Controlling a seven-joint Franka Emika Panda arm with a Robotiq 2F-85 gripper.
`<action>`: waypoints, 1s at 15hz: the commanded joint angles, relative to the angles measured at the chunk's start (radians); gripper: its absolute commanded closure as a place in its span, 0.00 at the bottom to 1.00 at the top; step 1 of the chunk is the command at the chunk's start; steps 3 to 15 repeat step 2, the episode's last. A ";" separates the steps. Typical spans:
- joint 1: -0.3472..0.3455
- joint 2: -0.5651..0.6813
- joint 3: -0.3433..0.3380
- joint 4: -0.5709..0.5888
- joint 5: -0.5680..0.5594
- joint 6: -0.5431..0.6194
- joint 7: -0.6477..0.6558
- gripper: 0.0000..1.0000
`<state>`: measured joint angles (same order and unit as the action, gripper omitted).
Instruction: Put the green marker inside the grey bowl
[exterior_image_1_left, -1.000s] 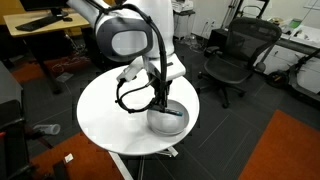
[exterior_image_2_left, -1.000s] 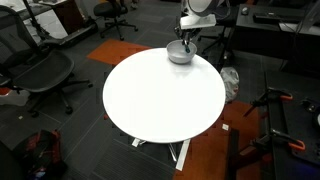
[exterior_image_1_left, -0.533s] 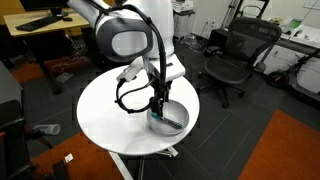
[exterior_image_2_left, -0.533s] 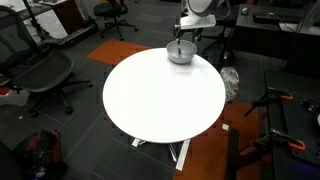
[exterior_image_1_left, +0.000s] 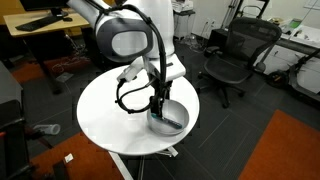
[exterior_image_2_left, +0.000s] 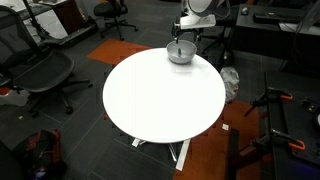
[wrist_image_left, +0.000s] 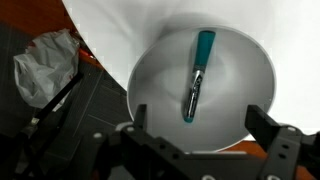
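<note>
The green marker (wrist_image_left: 198, 75) lies loose on the floor of the grey bowl (wrist_image_left: 160, 70) in the wrist view, its teal end toward the far rim. My gripper (wrist_image_left: 200, 130) hangs over the bowl, open, its two fingers spread wide with nothing between them. In both exterior views the bowl (exterior_image_1_left: 172, 119) (exterior_image_2_left: 180, 53) sits near the edge of the round white table (exterior_image_1_left: 105, 110) (exterior_image_2_left: 160, 95), and my gripper (exterior_image_1_left: 159, 106) (exterior_image_2_left: 180, 44) stands just above it. The marker can be made out in the bowl in the first of them.
Office chairs (exterior_image_1_left: 235, 55) (exterior_image_2_left: 35, 75) stand around the table. A crumpled white bag (wrist_image_left: 45, 65) lies on the floor beside the table. An orange carpet patch (exterior_image_1_left: 270, 150) lies nearby, and desks line the room's edges.
The gripper has opened from nearly shut to wide, letting go of the marker, which now rests in the bowl. The arm has barely moved.
</note>
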<state>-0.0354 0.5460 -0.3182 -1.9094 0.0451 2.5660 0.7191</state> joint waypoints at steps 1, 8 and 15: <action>-0.009 0.001 0.008 0.004 -0.006 -0.003 0.002 0.00; -0.009 0.001 0.008 0.004 -0.006 -0.003 0.002 0.00; -0.009 0.001 0.008 0.004 -0.006 -0.003 0.002 0.00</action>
